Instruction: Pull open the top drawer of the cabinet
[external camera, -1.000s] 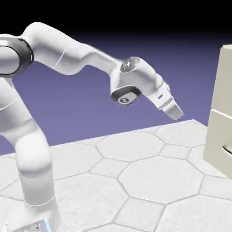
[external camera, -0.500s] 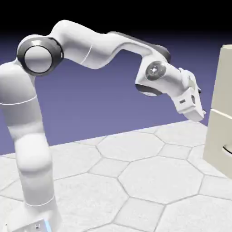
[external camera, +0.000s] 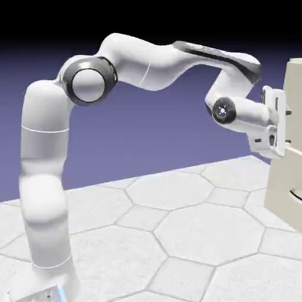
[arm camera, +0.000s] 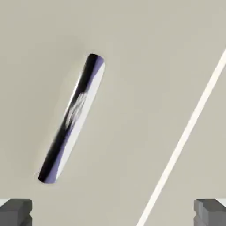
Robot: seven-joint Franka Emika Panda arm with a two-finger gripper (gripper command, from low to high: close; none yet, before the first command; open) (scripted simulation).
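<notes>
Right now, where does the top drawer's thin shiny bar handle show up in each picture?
Exterior view: not visible; the white gripper sits against the tall cream-beige cabinet, covering that spot.
Hand view: thin shiny bar handle, slanted, left of centre.
Shared landmark: the cabinet's cream front.

No readable text, label or number shows anywhere.

Both views rendered, sharp, no motion blur, no edge distortion. Exterior view: even soft light, backdrop (external camera: 147, 135) fades from violet mid-frame to black along the top. Arm (external camera: 44, 177) bright white with gentle grey shading on its undersides; floor (external camera: 177, 236) pale, no hard shadows. Hand view: flat, bright cream; glossy handle (arm camera: 73, 117) carries a white glare streak and a faint soft shadow on its upper left.
</notes>
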